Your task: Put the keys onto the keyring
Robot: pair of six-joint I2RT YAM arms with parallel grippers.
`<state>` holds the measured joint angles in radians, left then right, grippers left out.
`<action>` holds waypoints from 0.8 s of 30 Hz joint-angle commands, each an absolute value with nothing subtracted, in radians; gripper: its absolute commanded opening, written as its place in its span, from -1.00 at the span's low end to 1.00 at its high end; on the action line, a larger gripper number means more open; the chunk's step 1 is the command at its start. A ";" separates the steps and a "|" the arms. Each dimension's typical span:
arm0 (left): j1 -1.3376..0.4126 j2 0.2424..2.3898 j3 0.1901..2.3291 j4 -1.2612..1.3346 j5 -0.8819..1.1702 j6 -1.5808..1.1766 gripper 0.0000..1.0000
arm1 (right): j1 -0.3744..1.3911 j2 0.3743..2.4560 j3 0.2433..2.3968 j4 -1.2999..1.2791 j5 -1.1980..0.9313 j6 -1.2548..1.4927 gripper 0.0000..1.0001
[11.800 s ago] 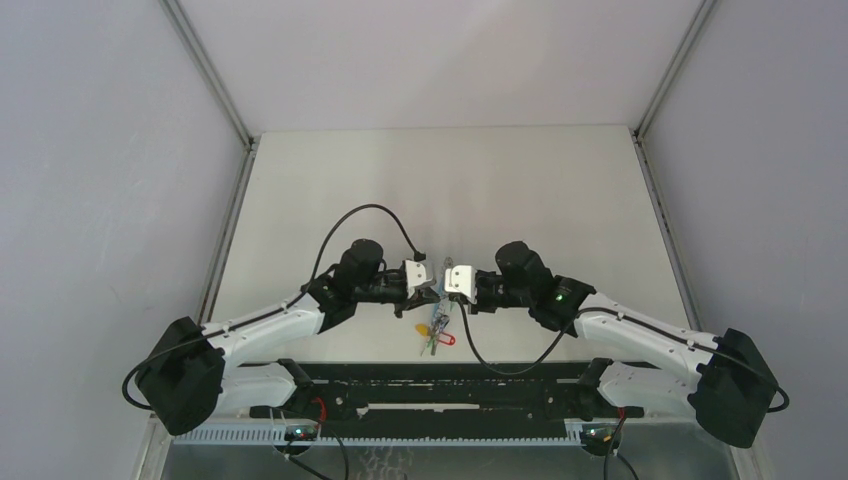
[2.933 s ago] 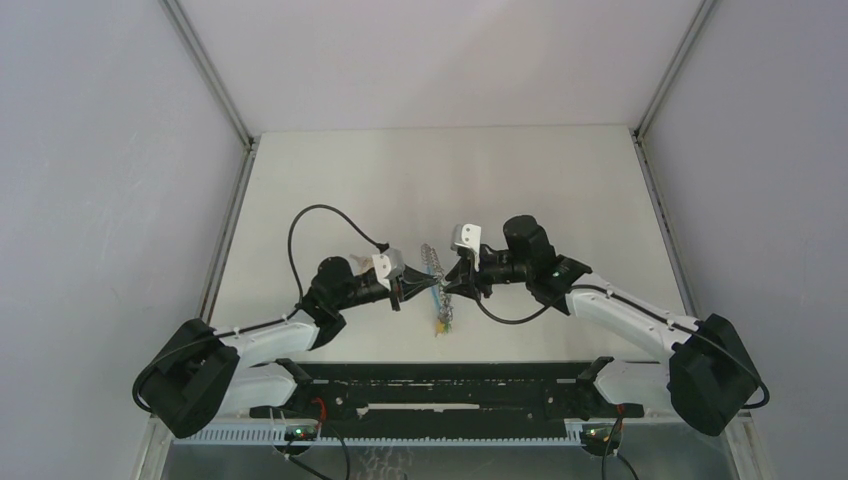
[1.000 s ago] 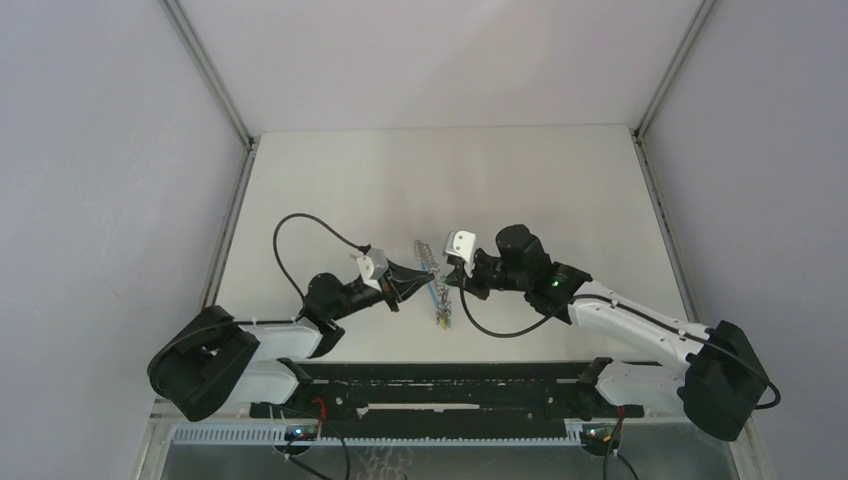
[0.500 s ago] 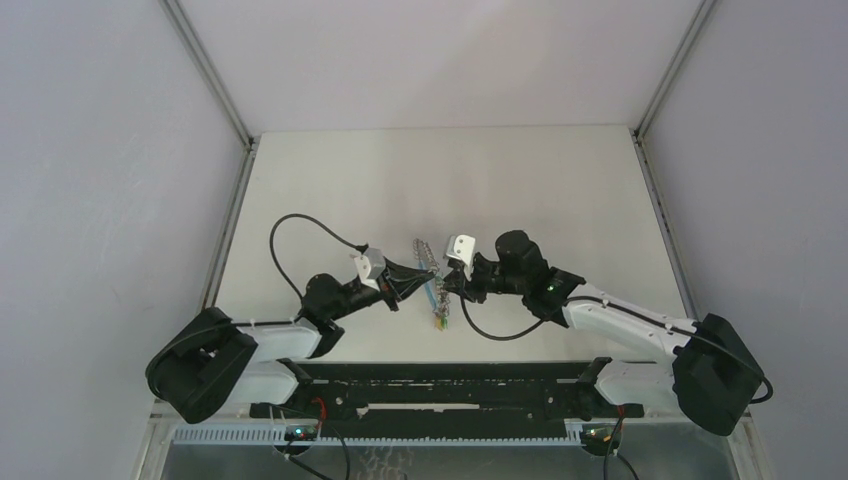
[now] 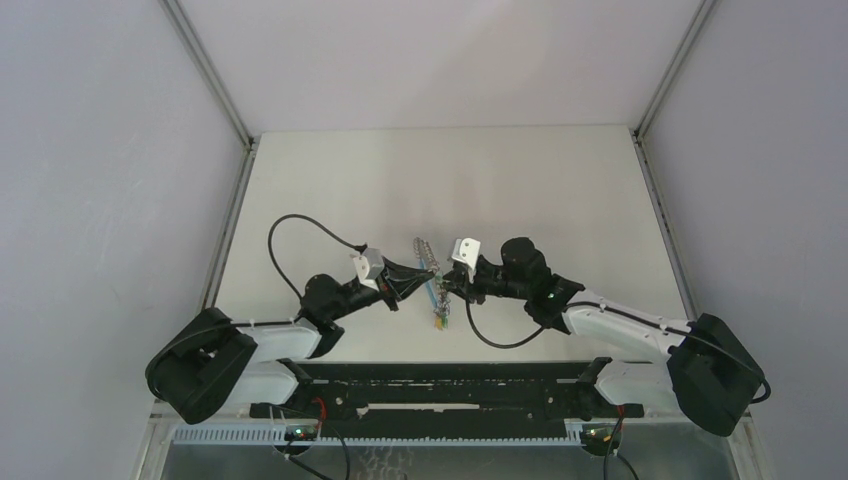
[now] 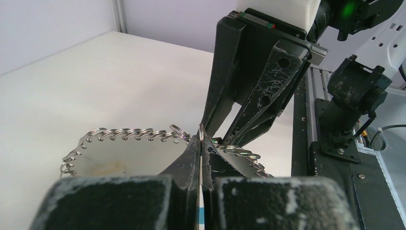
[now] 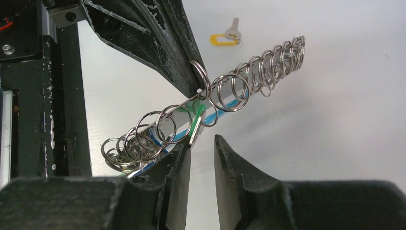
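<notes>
The keyring [image 5: 431,276], a string of metal rings on a bright blue band, hangs between my two grippers above the table. My left gripper [image 6: 201,139] is shut on one metal ring [image 6: 201,130] of it; the ring string [image 6: 125,134] arcs off to both sides. In the right wrist view the keyring [image 7: 225,88] runs diagonally, and the green-headed key [image 7: 197,120] hangs on it just beside my left-hand fingertip [image 7: 183,151]. My right gripper [image 7: 201,143] is open with nothing between its jaws. The yellow-headed key [image 7: 224,38] lies loose on the table.
My left gripper's black fingers [image 7: 158,43] fill the upper left of the right wrist view. The black rail [image 5: 430,385] with the arm bases runs along the table's near edge. White walls close in the table on three sides.
My right gripper has shifted slightly nearer and lower beside the keyring over the last second. My left gripper stays shut on the ring and is higher than it was earlier.
</notes>
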<state>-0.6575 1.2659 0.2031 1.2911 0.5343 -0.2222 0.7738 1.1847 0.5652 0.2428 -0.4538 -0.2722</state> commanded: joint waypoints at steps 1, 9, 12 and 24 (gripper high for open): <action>-0.650 1.249 0.202 1.396 0.547 -0.234 -1.00 | 0.773 1.153 0.562 0.338 -0.471 -0.262 -0.54; -0.650 1.259 0.207 1.398 0.558 -0.237 -1.00 | 0.776 1.139 0.551 0.390 -0.478 -0.269 -0.55; -0.650 1.258 0.207 1.397 0.559 -0.237 -1.00 | 0.775 1.140 0.550 0.389 -0.472 -0.275 -0.59; -0.650 1.212 0.179 1.431 0.517 -0.251 -1.00 | 0.778 1.148 0.551 0.314 -0.463 -0.303 -1.00</action>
<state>-0.6575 1.2617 0.2016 1.2999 0.5484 -0.2283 0.7742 1.1633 0.5518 0.3256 -0.4648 -0.2920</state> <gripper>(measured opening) 0.006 0.014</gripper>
